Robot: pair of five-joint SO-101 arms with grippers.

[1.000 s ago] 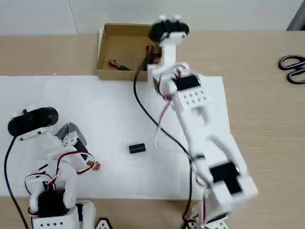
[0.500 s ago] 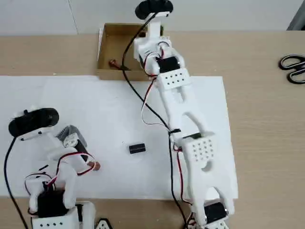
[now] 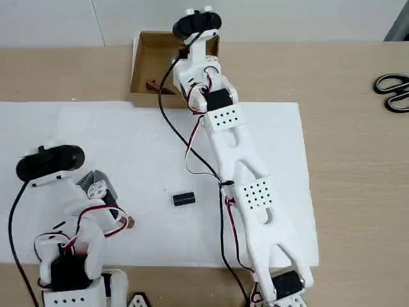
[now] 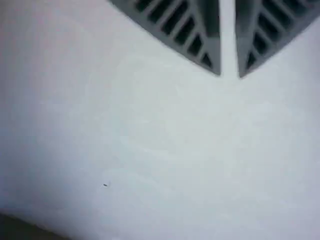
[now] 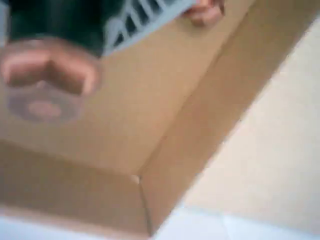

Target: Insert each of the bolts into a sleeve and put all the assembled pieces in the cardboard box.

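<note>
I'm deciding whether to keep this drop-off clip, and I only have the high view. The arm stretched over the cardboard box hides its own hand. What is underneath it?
Observer: The right wrist view looks down into an inside corner of the cardboard box. A copper bolt head shows there, blurred and very near the camera. I can't tell whether it is gripped or lying loose.
Operator: And the other arm, down at the near edge of the sheet. Is it carrying anything?
Observer: No. In the left wrist view the left hand hangs over bare white paper, with nothing between its fingers.
</note>
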